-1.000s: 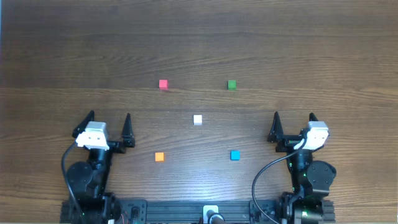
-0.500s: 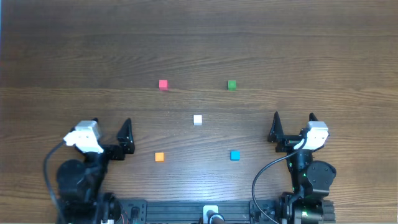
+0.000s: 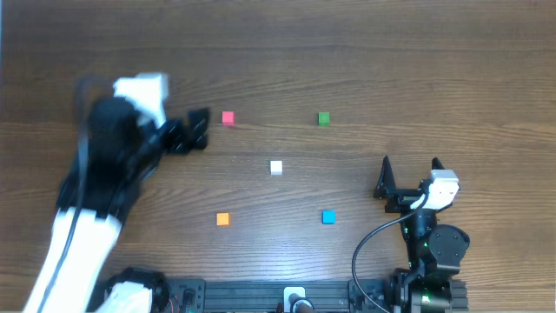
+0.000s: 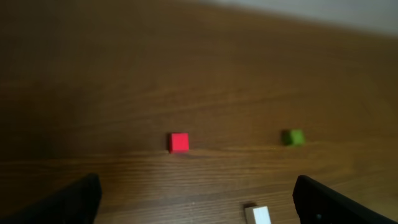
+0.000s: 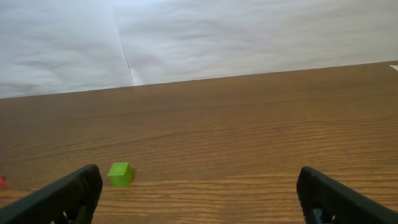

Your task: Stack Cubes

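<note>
Five small cubes lie apart on the wooden table: pink-red [image 3: 228,117], green [image 3: 324,118], white [image 3: 276,167], orange [image 3: 223,219] and blue [image 3: 327,216]. My left gripper [image 3: 188,131] is lifted and blurred, left of the pink-red cube, open and holding nothing. Its wrist view looks down on the pink-red cube [image 4: 178,142], the green cube [image 4: 293,137] and the white cube [image 4: 258,214] ahead of the open left gripper [image 4: 196,182]. My right gripper [image 3: 409,163] stands open and empty near its base, right of the blue cube. The green cube [image 5: 120,173] lies far ahead of the right gripper [image 5: 199,169].
The dark wooden table [image 3: 365,61] stretches wide beyond the cubes. A pale wall [image 5: 249,37] rises behind the table's far edge. The arm bases stand along the near edge.
The left arm has swung up and away from its base, carrying its open gripper toward the pink-red cube. The right arm and all cubes have stayed put.
</note>
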Robot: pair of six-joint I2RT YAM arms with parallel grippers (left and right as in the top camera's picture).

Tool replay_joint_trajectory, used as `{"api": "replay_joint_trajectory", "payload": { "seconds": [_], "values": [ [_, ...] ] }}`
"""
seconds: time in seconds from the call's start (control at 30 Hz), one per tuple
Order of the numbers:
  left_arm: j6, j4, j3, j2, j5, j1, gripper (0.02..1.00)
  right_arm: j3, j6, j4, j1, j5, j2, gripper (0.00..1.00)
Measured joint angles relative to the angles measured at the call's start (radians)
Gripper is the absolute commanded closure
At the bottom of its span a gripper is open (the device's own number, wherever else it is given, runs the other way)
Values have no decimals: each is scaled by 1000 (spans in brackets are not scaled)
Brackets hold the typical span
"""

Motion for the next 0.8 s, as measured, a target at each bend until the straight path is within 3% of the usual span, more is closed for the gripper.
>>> {"api": "replay_joint_trajectory", "payload": {
  "seconds": [0.4, 0.8],
  "values": [
    [-27, -21, 263, 675, -81, -120, 53, 0, 0, 0, 0, 0, 0, 7],
    [-30, -13, 276, 806, -153, -125, 91, 0, 0, 0, 0, 0, 0, 7]
  ]
}}
